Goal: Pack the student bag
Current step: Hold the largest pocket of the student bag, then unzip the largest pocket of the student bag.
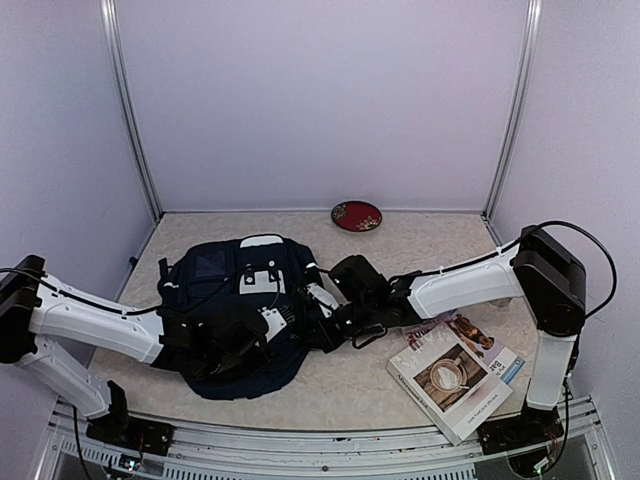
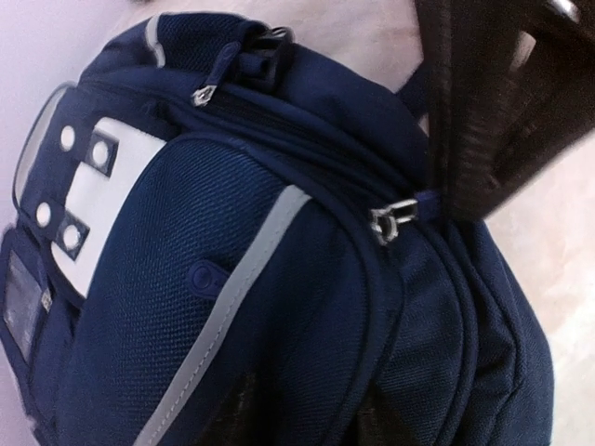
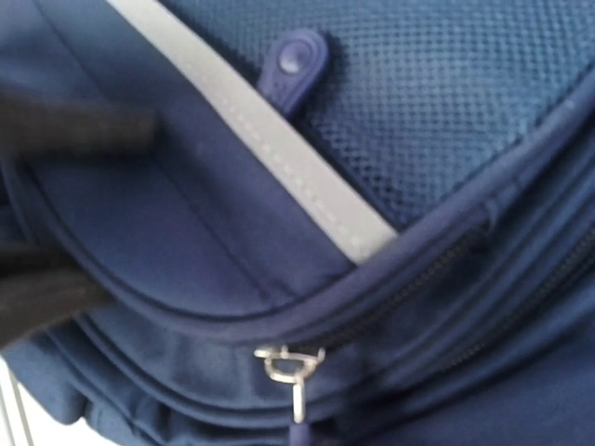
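Observation:
The student bag (image 1: 240, 300) lies flat on the table, a navy backpack with a white patch (image 2: 102, 186) and grey piping. My left gripper (image 1: 218, 340) rests on its near part. Its dark fingertips (image 2: 232, 418) are still apart, closing on the front pocket fabric. My right gripper (image 1: 335, 322) is at the bag's right edge. In the left wrist view its black fingers (image 2: 474, 121) are closed on the blue tab of a zipper pull (image 2: 390, 221). The same metal pull (image 3: 293, 367) shows in the right wrist view, its tab running off the bottom edge.
A book with a coffee-cup cover (image 1: 455, 375) lies on the table at the front right, beside the right arm. A small red plate (image 1: 356, 215) sits at the back by the wall. A second zipper pull (image 2: 206, 93) hangs near the bag's top.

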You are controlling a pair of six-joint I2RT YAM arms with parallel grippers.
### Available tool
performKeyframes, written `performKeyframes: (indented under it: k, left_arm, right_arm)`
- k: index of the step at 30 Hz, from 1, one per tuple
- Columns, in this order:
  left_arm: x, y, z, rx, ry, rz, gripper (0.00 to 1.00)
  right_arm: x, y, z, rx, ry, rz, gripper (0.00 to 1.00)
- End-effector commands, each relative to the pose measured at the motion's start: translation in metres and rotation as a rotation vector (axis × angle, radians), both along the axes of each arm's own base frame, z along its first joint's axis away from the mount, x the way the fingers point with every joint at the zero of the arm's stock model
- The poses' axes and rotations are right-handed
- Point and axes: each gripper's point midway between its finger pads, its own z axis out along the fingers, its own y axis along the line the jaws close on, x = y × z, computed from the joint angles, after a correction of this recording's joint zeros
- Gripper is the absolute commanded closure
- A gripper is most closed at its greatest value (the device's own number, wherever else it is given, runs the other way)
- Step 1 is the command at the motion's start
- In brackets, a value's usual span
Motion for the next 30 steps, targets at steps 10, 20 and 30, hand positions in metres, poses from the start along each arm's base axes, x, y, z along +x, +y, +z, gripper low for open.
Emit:
performKeyframes:
  k: [10, 20, 30]
  left_arm:
    - [-0.013, -0.01, 0.012, 0.021, -0.064, -0.073, 1.0]
    - [-0.054, -0.029, 0.025, -0.039, -0.087, -0.265, 1.0]
    - [-0.057, -0.021, 0.027, -0.044, -0.077, -0.225, 1.0]
  right_arm:
    - [0.079, -0.029, 0.02, -0.059, -0.131, -0.177, 1.0]
    - [0.146, -0.018, 0.027, -0.135, -0.258, -0.24, 1.0]
    - [0.117, -0.013, 0.071, 0.015, -0.325, -0.025, 0.62]
